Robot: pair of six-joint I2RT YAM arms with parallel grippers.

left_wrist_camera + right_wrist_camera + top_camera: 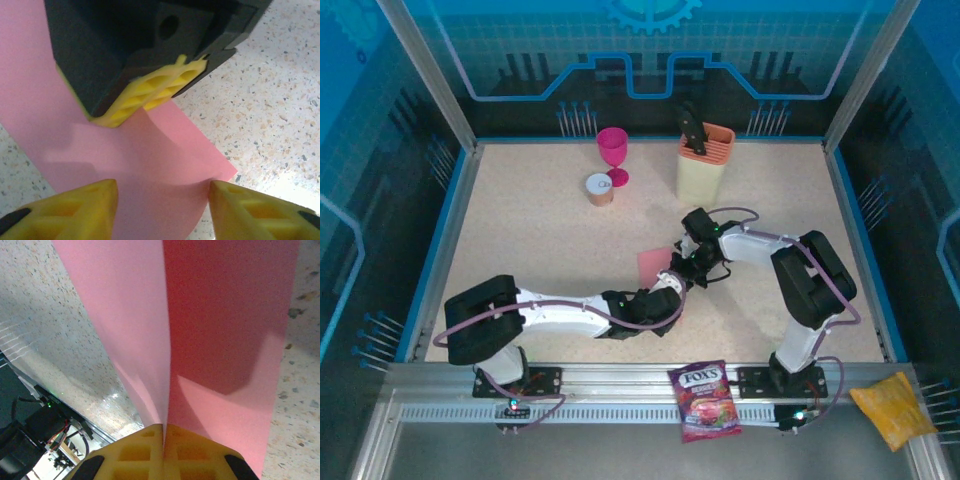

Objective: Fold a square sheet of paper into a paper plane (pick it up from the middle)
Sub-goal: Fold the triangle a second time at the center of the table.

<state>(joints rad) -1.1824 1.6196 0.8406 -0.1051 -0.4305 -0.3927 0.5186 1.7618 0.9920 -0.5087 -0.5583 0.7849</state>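
Right fingers (pixel 145 452) clamp the pink sheet (pixel 125 315); left fingers (pixel 85 210) stand apart.

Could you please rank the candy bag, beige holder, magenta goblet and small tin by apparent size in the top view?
1. candy bag and beige holder: look alike, and the bag sits nearer the camera, so unranked.
2. magenta goblet
3. small tin
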